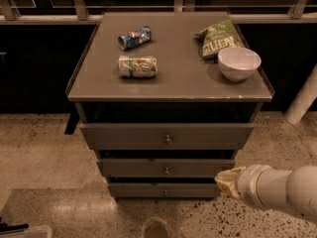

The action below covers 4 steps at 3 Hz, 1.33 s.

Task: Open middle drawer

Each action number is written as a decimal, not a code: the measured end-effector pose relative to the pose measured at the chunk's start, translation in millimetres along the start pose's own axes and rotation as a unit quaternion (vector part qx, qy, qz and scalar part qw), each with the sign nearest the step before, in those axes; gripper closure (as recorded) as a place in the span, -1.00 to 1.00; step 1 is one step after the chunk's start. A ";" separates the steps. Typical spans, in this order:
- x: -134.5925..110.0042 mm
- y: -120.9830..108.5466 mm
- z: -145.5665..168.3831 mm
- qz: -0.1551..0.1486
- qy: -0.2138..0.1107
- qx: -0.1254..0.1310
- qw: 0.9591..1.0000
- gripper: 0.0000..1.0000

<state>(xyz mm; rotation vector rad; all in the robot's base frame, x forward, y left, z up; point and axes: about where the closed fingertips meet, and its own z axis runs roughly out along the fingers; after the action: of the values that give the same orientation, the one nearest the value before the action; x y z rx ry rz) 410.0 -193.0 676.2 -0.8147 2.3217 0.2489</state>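
Blue can [134,37]: crushed, lying on the counter [183,83] at rear left.
Green can [137,66]: on its side, in front of the blue can and apart from it.
Middle drawer [133,167]: second of three grey fronts under the counter, between the top drawer [124,135] and the bottom drawer [138,189]. Its front faces the camera and its long axis runs left to right, level.
Knob [167,171]: small, round, at the middle drawer's centre.
Chip bag [218,37]: green, at rear right.
Bowl [238,63]: white, upright, just in front of the chip bag.
Hand [229,181]: low at the right, its yellowish tip at the middle drawer's right end, well apart from the knob. It is together; whether it touches the drawer cannot be told.
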 end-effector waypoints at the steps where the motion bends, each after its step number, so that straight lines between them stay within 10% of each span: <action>1: 17.5 8.3 22.7 0.013 -0.033 0.027 0.999 1.00; 4: 13.9 -1.8 51.1 0.015 -0.087 0.077 0.993 1.00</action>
<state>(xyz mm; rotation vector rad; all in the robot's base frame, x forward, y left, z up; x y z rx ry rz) 429.6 -182.2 628.2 -0.6569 2.1607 0.1450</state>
